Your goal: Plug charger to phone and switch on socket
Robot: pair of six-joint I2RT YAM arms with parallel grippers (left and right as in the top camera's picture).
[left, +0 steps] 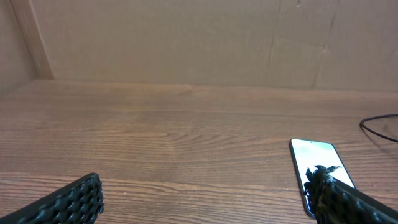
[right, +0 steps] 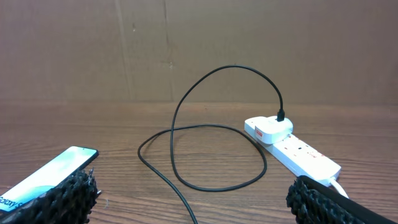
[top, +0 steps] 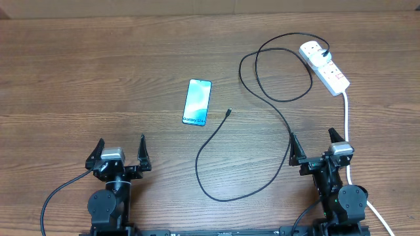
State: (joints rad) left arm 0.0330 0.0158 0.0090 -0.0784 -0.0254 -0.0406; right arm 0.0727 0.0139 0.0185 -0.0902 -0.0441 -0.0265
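Charger (top: 197,162): long thin black cable, lying loose on the wooden table (top: 98,78).

- Nearest loop rests between the two arms.
- Left gripper (top: 121,139): jaws spread wide, holding nothing, above bare table.
- Right gripper (top: 312,134): jaws spread wide, holding nothing; the cable passes just beside its inner finger.
- Connector tip (top: 228,113): free, close to the phone's right edge but apart from it.
- Phone (top: 197,102): flat, screen lit and facing up, ahead of the left gripper.
- Socket (top: 325,67): far right, ahead of the right gripper; the charger's white plug (top: 314,49) is seated in its far end.
- Thick white cord (top: 346,124): runs back past the right arm.
- Switch position: cannot tell.
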